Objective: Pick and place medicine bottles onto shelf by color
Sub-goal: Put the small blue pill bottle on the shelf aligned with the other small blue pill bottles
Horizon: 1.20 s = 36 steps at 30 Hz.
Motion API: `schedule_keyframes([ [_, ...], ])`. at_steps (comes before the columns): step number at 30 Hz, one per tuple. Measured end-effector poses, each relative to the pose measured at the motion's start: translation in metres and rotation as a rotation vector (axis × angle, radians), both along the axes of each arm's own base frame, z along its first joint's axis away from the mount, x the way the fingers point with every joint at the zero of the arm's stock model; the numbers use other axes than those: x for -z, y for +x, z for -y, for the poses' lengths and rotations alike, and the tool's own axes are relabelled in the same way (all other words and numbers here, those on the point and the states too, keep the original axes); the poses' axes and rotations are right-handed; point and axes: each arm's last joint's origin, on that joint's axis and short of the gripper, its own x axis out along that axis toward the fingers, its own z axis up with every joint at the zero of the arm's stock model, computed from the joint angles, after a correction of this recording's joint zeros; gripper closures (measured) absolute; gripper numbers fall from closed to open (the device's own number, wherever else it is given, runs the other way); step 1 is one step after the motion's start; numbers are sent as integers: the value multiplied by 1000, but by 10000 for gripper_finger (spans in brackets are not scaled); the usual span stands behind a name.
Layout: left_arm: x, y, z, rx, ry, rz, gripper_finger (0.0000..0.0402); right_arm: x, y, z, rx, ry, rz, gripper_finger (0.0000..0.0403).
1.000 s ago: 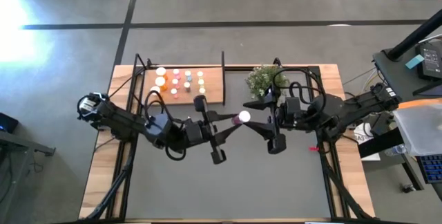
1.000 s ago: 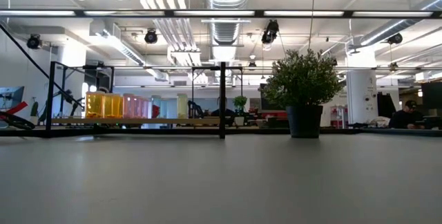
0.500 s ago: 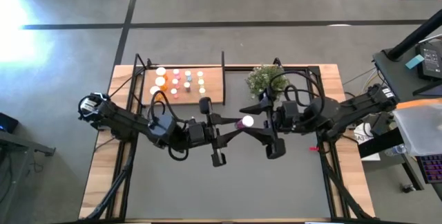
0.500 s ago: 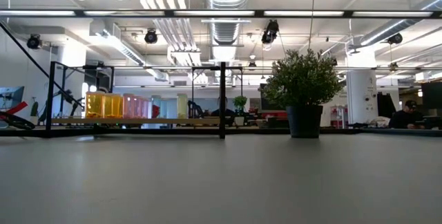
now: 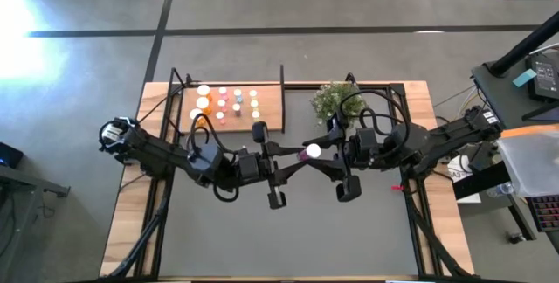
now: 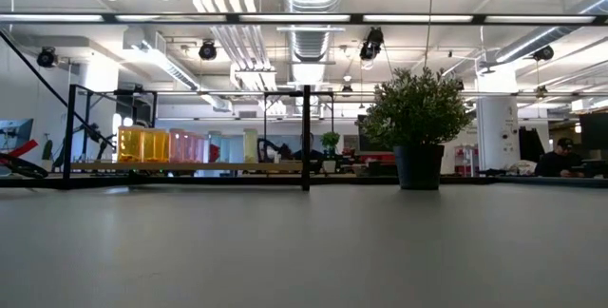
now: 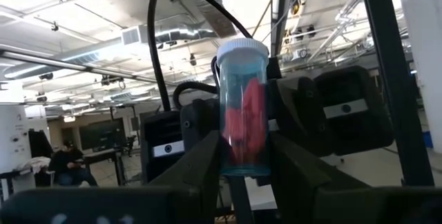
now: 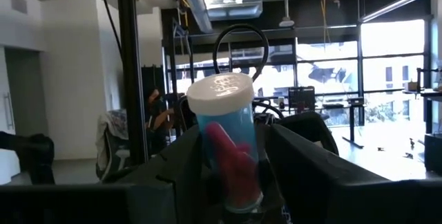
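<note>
A pale blue medicine bottle (image 5: 312,151) with a white cap and pink contents hangs in mid-air over the middle of the table. My left gripper (image 5: 301,155) reaches it from the left and my right gripper (image 5: 321,154) from the right, and only the left is shut on it. The shelf (image 5: 266,113), a light wooden board at the far left, carries several orange, pink, yellow and pale bottles (image 5: 229,101) standing on their bases. The low view shows the shelf (image 6: 237,166) and those bottles (image 6: 161,144), but neither gripper. My left gripper pinches the lower body of the bottle (image 7: 243,156) between its two fingers (image 7: 204,162). It comes from the table's left, slanting a little upward. The bottle stands upright, cap up, clear of the table. My right gripper has its two fingers (image 8: 286,158) on opposite sides of the bottle's lower body (image 8: 231,172), not yet closed on it. It comes from the table's right, slanting a little upward. The cap (image 8: 221,91) stands above the fingers, and the bottle tilts slightly.
A green potted plant (image 5: 330,100) stands just right of the shelf, close behind the right arm. A thin dark upright (image 5: 282,82) marks the shelf's right end. The dark grey mat (image 5: 288,231) lies bare nearer the front edge.
My right gripper's fingers are closing in from a wide gap around the bottle that my left gripper holds. Both arms have stayed in place over the middle of the table, and the bottle has stayed upright in the air.
</note>
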Motion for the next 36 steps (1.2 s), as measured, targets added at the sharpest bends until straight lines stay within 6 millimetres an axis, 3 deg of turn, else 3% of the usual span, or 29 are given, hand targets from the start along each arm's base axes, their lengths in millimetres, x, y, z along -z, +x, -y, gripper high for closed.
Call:
schedule_keyframes([
  [12,0,0,0,-3,-1,-1,288,0,0,0,0,0,-1,304],
  [25,9,4,0,-44,10,-104,283,-4,-10,4,-2,6,-28,305],
  [30,20,6,-1,-118,-66,-216,269,-4,-25,9,-12,30,-136,305],
  [36,35,9,-3,-84,-200,-333,224,14,-46,18,15,162,-432,305],
])
